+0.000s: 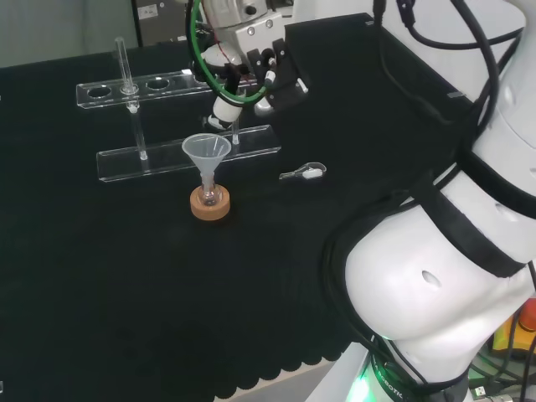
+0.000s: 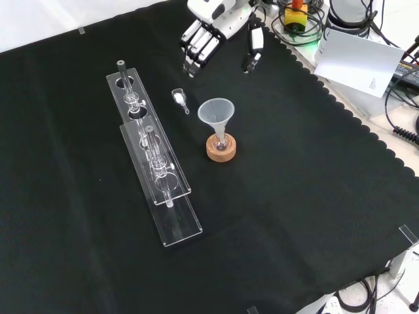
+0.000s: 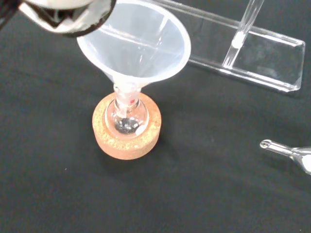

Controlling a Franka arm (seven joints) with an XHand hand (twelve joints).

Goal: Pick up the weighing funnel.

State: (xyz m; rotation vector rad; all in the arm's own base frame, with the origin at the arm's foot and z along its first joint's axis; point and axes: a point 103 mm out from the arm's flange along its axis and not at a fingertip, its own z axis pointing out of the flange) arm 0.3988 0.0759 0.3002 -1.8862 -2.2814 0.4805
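A black cloth point(image 1: 126, 293) covers the bench, and in the head view the arm's white links point(image 1: 435, 285) take up the right side. A long clear two-tier rack point(image 2: 154, 163) runs down the left of the front view, with a clear tube point(image 1: 123, 63) upright in its upper tier. The hand point(image 2: 209, 36) hangs above the cloth at the top of the front view with its fingers point(image 2: 196, 52) straight and pointing down and the thumb point(image 2: 253, 49) spread well apart from them, holding nothing. The funnel point(image 2: 216, 112) stands mouth up with its stem in a small flask point(image 3: 127, 119), which shows dark specks at its bottom and sits in a cork ring point(image 2: 221, 150). The weighing funnel point(image 2: 179, 98) lies flat on the cloth between the rack and the funnel, below the fingertips in the front view and apart from them; in the head view it lies to the right of the cork ring point(image 1: 210, 206), near point(image 1: 306, 172). Its bowl looks whitish, though whether it holds anything is hard to tell
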